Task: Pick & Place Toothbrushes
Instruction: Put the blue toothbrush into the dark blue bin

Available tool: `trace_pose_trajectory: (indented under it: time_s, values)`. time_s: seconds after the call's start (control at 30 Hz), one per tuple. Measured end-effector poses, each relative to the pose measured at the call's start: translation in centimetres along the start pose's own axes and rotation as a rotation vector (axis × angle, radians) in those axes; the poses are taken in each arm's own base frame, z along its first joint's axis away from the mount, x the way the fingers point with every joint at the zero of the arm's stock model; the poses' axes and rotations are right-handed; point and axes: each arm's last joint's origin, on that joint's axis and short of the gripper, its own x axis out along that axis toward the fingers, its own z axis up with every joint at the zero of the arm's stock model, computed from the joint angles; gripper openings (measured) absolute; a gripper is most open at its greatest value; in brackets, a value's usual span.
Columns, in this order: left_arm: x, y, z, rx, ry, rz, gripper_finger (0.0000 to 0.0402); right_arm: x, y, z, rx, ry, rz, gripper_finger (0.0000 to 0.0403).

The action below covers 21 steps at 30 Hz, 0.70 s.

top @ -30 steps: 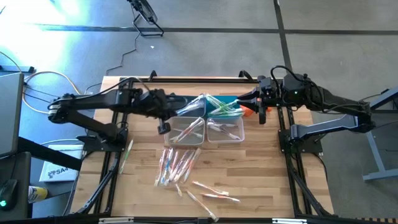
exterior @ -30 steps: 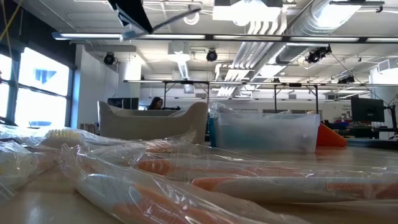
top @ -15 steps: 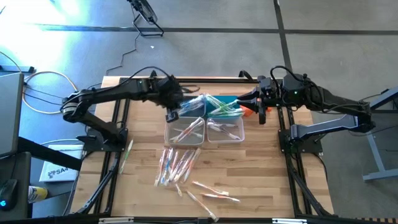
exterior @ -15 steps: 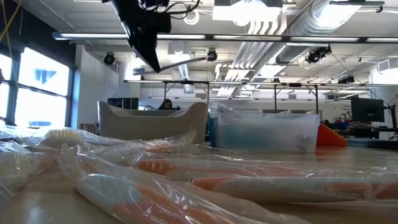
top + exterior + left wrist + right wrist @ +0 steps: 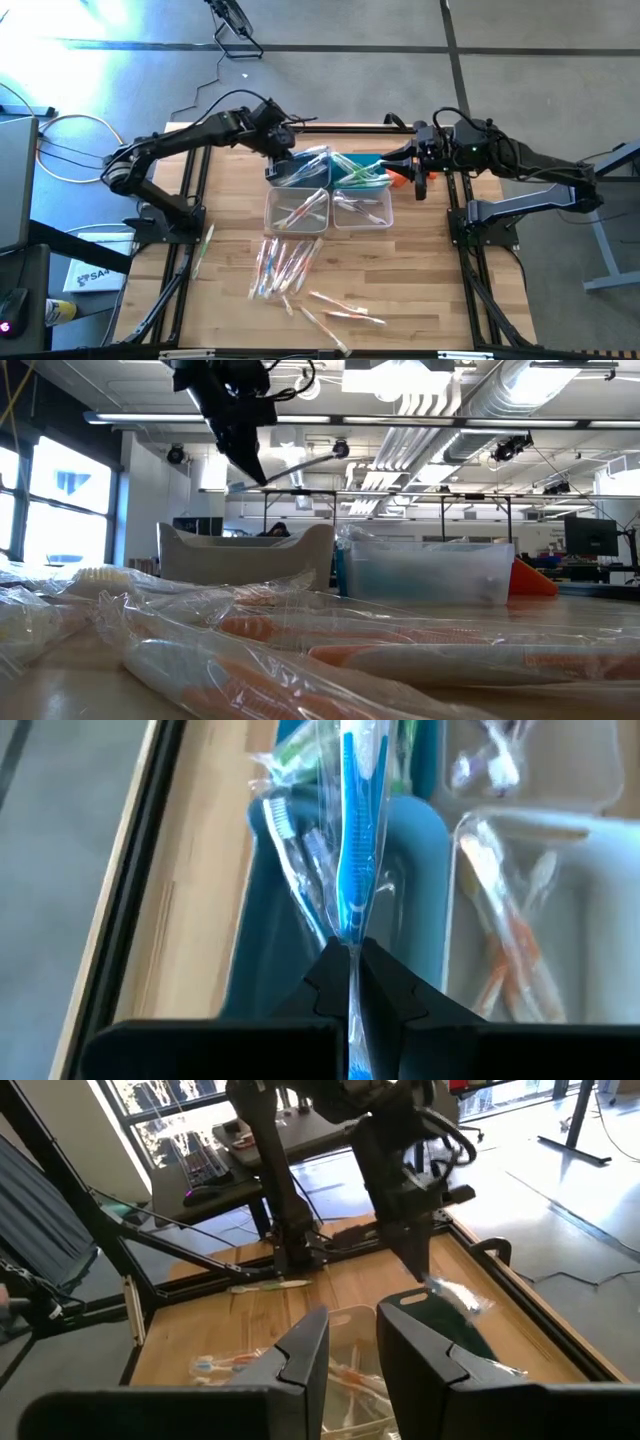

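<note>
- Loose wrapped toothbrushes (image 5: 285,268) lie on the near tabletop (image 5: 420,290), long axes mostly running near to far.
- Each looks light, stiff, slippery in its wrapper; best pinched mid-handle.
- Left end effector (image 5: 352,982) clamps a blue toothbrush (image 5: 357,840) partway along, over the far-left bin (image 5: 262,960).
- Right end effector (image 5: 352,1342) waits beside the bins, fingers slightly apart, empty.

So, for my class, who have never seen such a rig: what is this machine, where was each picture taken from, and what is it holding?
Two dark robot arms work at a wooden table. One camera looks straight down, one sits at table height, and one rides on each wrist. Wrapped toothbrushes lie loose on the table, more in the small bins. The left tool is shut on a blue toothbrush, above a blue bin. The right tool waits beside the bins, its fingers slightly apart, holding nothing.
</note>
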Motion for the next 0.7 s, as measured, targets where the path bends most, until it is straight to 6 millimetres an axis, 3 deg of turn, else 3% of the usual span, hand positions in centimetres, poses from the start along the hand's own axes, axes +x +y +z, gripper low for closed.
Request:
trace_pose_trajectory:
  time_s: [0.43, 0.7]
  values:
    - [4.7, 0.4, -0.7, 0.185, 0.098, -0.122, 0.0002, 1.8, -0.2, -0.5, 0.002, 0.050, -0.010, 0.0081]
    - [5.3, 0.5, -0.8, 0.323, 0.090, -0.143, 0.0002, 2.6, -0.3, -0.8, 0.007, 0.074, -0.016, 0.0081]
